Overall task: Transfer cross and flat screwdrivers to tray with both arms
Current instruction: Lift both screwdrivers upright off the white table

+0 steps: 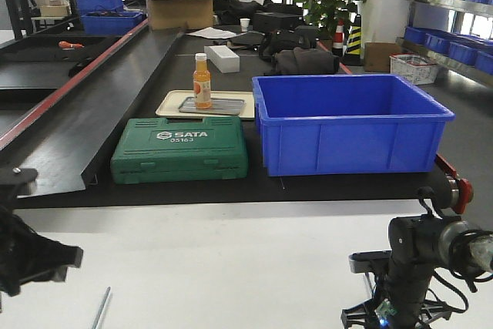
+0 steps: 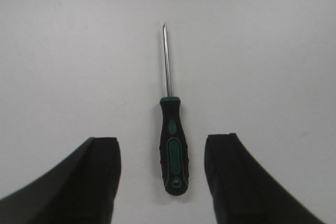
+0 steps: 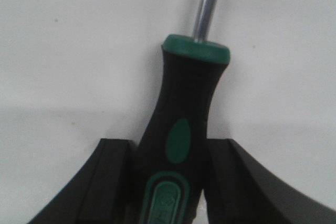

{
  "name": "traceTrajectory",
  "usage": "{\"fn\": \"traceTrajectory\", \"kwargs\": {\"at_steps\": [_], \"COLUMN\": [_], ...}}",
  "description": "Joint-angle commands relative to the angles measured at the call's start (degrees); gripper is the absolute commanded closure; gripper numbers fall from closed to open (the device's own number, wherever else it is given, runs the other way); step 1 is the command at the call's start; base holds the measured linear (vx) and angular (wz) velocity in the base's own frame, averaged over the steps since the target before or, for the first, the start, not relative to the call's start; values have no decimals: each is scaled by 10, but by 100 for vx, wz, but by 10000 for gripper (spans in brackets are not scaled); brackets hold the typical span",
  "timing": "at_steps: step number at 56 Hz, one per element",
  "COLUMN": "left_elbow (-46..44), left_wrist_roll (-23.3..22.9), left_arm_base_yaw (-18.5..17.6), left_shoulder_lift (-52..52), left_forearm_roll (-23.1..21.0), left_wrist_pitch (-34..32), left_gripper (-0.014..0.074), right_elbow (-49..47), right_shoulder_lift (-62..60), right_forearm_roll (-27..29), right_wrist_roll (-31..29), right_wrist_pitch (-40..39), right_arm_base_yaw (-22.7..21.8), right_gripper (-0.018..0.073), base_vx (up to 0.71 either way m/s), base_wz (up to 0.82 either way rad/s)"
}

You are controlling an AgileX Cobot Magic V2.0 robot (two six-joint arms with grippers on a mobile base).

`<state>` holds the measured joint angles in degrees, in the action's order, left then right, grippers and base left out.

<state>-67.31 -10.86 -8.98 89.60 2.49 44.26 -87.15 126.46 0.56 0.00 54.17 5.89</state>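
One black-and-green screwdriver lies on the white table, shaft pointing away. My left gripper hangs open above it, one finger on each side of the handle and clear of it. Only this screwdriver's thin shaft shows in the front view, beside the left arm. My right gripper is shut on the handle of a second black-and-green screwdriver, whose shaft runs out of the top of the view. The right arm stands at the bottom right. The grey metal tray lies far back on the black bench.
An orange bottle stands on the grey tray, which rests on a beige tray. A green SATA tool case and a deep blue bin sit at the black bench's front edge, between the white table and the tray.
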Motion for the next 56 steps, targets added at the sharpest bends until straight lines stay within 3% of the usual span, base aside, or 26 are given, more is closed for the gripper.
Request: {"fn": "traceTrajectory", "kwargs": {"at_steps": [1,13,29,56], "left_elbow": [-31,-34,-34,-33], "left_wrist_roll": [-9,-3,11,12], "left_arm_base_yaw": [-2,-2,-10,-10], "left_shoulder_lift": [52,137,172,225], "left_forearm_roll": [-1,-31,-58,-58], "left_wrist_pitch": [-5,2,-31,-34], "left_gripper": [110,115,141,142], "right_elbow": [-15,-15,-15,-15], "right_shoulder_lift": [-31,-31,-31,-31], "right_forearm_roll": [9,13,13,15], "right_wrist_roll": [-9,-19,-19,-19], "right_wrist_pitch": [10,14,14,19], "right_arm_base_yaw": [-3,-2,-2,-2], "right_gripper": [570,567,567,567], "base_vx": [0,0,0,0], "base_wz": [0,0,0,0]}}
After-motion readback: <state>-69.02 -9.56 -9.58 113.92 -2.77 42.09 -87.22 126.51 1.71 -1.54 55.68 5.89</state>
